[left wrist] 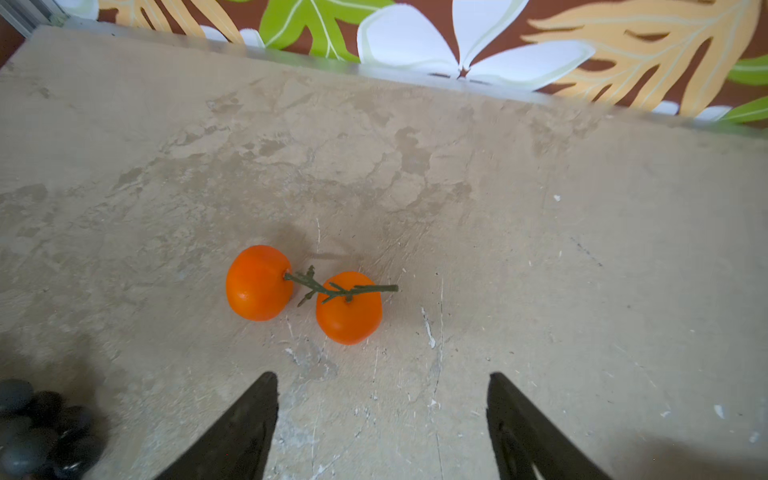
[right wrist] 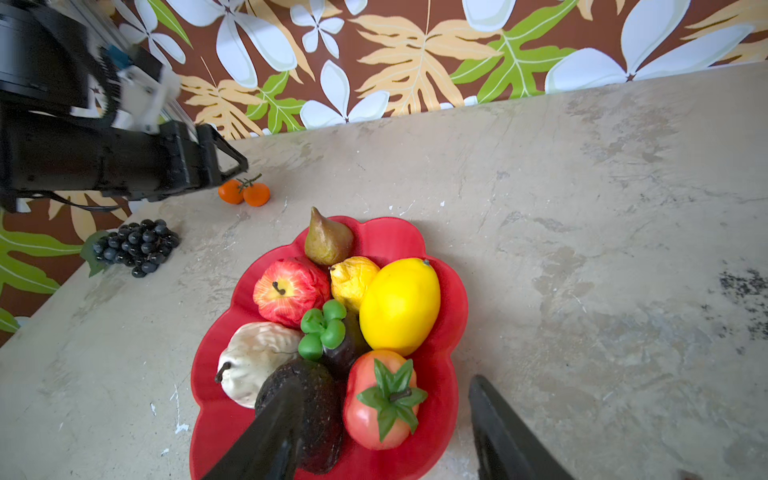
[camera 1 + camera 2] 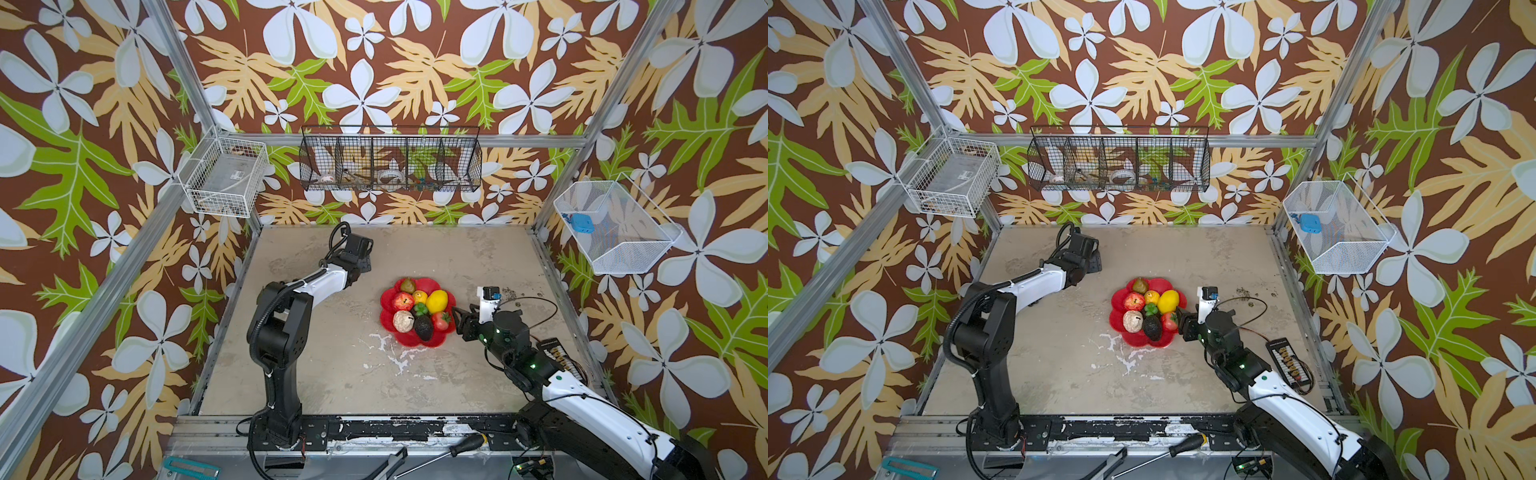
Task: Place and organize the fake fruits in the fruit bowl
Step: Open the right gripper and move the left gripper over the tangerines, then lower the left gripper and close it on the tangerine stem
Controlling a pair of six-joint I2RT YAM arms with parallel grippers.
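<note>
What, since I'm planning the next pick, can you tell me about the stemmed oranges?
The stemmed oranges are two glossy, plastic-looking orange globes joined by one thin green-brown twig with side stubs. They lie side by side on the bare table, outside the fruit bowl. Only the table touches them; the open left gripper is close but clear.

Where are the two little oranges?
In the left wrist view, the two oranges lie on the table just ahead of the left gripper, outside the fruit bowl, near the black grapes.
</note>
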